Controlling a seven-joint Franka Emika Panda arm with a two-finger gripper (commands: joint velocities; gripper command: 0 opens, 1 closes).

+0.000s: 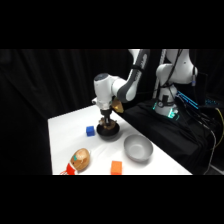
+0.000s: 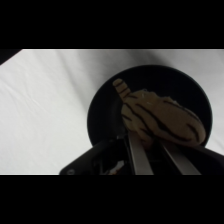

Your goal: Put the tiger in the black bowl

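Tiger (image 2: 160, 117) sits clamped between the gripper (image 2: 150, 150) fingers — directly over the black bowl (image 2: 100, 120), which stands at the blue cube's (image 1: 90, 131) three o'clock.

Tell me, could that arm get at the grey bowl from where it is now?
Probably yes. The grey bowl sits open right beside the black bowl, nothing between, but the gripper holds the tiger and must drop it first.
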